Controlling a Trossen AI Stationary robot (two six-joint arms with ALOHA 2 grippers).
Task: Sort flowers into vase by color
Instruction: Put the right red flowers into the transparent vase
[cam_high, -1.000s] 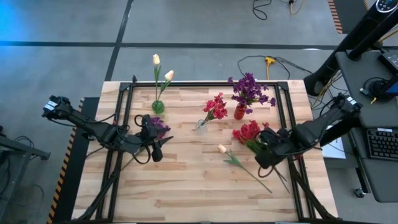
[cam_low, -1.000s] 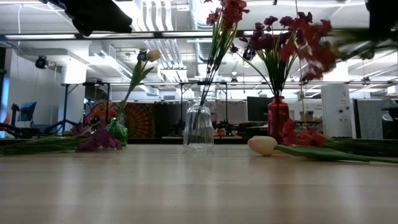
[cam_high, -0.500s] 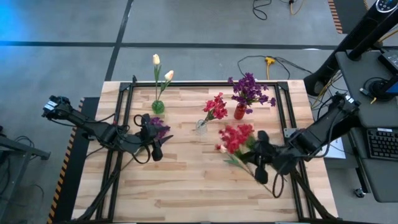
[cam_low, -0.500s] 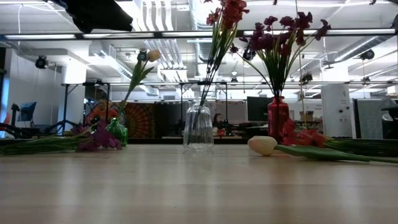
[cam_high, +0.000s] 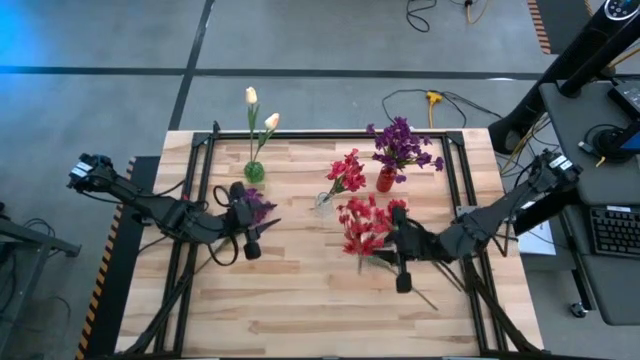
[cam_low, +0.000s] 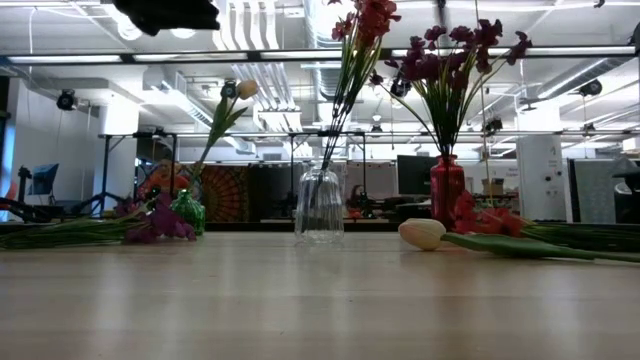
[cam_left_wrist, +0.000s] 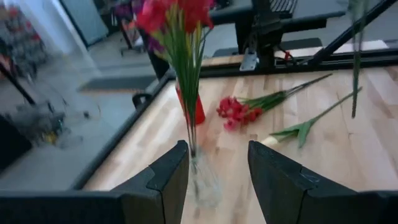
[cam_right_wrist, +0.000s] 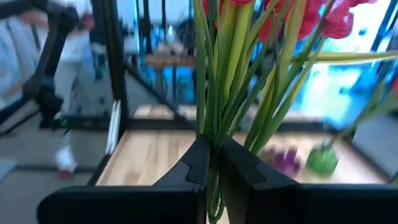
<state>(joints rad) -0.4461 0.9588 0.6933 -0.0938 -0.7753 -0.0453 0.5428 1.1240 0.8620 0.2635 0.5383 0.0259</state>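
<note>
The right claw (cam_high: 400, 262), clamped on red flowers (cam_high: 362, 222) at frame center, should keep the stems vertical above the clear vase (cam_high: 323, 203).

1. The right arm stretches in from the table's right edge toward the middle, its wrist raised off the table.
2. The right gripper (cam_high: 399, 243) is clamped tight, fingers (cam_right_wrist: 198, 163) pressed together on a bunch of green stems.
3. The left arm is held raised across the left side, elbow bent.
4. The left gripper (cam_high: 250, 222) hangs with its fingers (cam_left_wrist: 169, 174) parted, gripping nothing.
</note>
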